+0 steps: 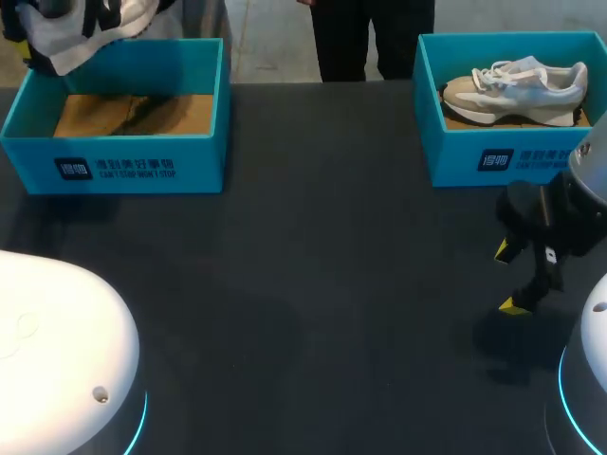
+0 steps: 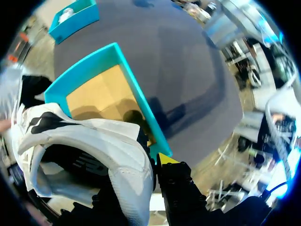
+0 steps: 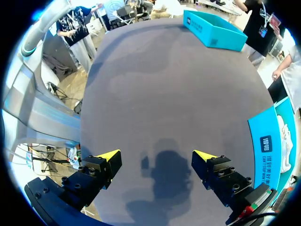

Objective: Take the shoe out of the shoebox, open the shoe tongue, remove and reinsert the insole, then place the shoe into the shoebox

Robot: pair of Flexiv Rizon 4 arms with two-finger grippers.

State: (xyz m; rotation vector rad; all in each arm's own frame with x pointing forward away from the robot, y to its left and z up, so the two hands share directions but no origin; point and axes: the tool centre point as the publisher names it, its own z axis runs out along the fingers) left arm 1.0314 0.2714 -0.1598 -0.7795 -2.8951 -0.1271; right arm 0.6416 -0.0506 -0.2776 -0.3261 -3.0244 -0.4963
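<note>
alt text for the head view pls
A white shoe is held up over the empty left shoebox; the right shoebox holds a pale sneaker. The right gripper hangs open above the dark table.

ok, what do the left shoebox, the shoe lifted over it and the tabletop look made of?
Left shoebox: likely cardboard; matte teal walls, bare brown floor with fold lines.
Lifted shoe: smooth white panels with black patches, probably synthetic leather or textile; can't tell which.
Tabletop: dark, matte, no glare; maybe a mat or laminate, unclear.
</note>
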